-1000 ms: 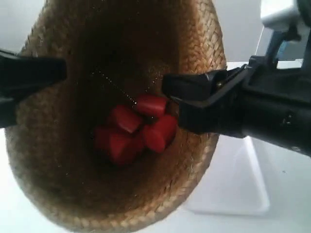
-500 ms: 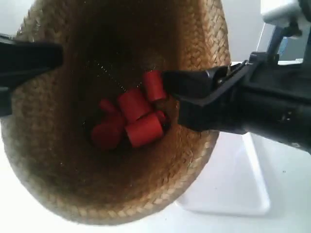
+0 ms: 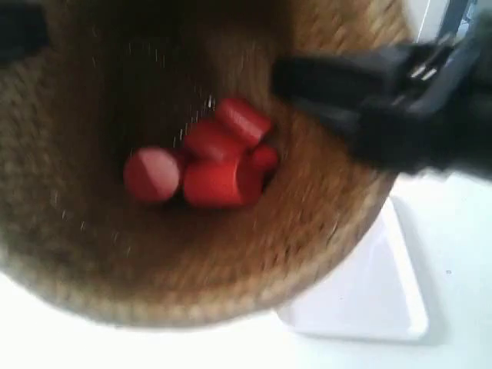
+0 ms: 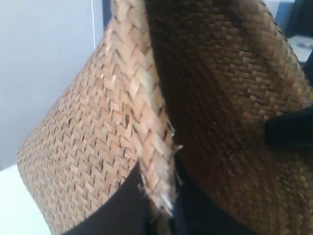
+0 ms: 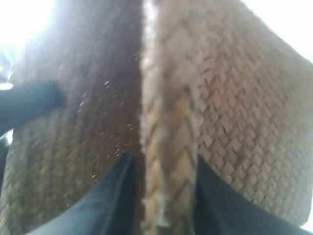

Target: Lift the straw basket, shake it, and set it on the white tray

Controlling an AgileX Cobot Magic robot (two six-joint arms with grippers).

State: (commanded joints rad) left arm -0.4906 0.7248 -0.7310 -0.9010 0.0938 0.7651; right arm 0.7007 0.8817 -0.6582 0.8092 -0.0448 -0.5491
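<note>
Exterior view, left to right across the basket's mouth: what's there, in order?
The end effector at the exterior view's left → red cylinders → end effector at the exterior view's right. Both clamp the rim of the straw basket.

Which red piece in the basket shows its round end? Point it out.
The leftmost red piece in the straw basket, exterior view: it shows a circular face; the others show their sides.

I see red cylinders [image 3: 219,165] crowding the bottom of the straw basket [image 3: 330,231]; the white tray [image 3: 369,300] past its rim lies open, partly hidden behind the basket.
</note>
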